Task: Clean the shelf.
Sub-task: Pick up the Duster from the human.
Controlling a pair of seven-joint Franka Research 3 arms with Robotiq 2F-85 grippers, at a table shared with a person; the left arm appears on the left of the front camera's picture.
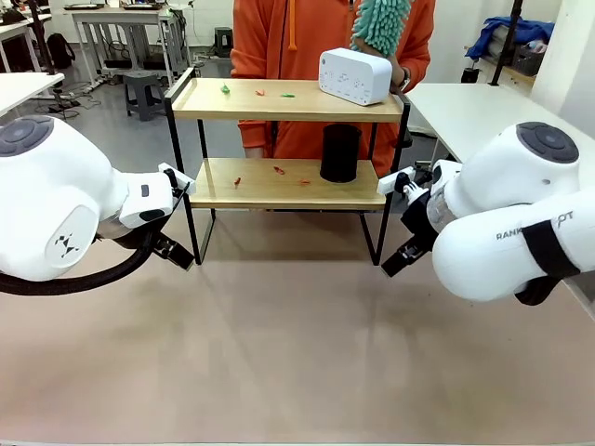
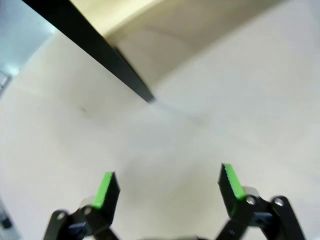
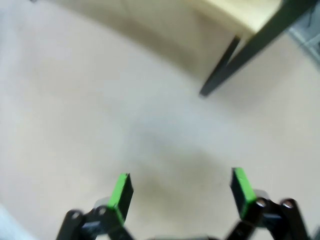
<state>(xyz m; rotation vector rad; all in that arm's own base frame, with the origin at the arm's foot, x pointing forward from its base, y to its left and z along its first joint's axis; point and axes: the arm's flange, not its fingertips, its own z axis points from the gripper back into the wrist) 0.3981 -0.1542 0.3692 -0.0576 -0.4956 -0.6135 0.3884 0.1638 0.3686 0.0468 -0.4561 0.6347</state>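
Several small red and green scraps (image 1: pixel 279 171) lie on both boards of the shelf (image 1: pixel 251 104), which stands mid-table in front of the person. A teal duster (image 1: pixel 381 23) is held above the white box (image 1: pixel 354 75), so I'd say cleaning has barely begun. The left gripper (image 2: pixel 167 182) and right gripper (image 3: pixel 181 187) hover near the shelf's front legs, fingers spread and empty.

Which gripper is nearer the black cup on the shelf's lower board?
Right. The right gripper is at the shelf, by its right front leg, below the black cup; the left gripper is by the left front leg, farther.
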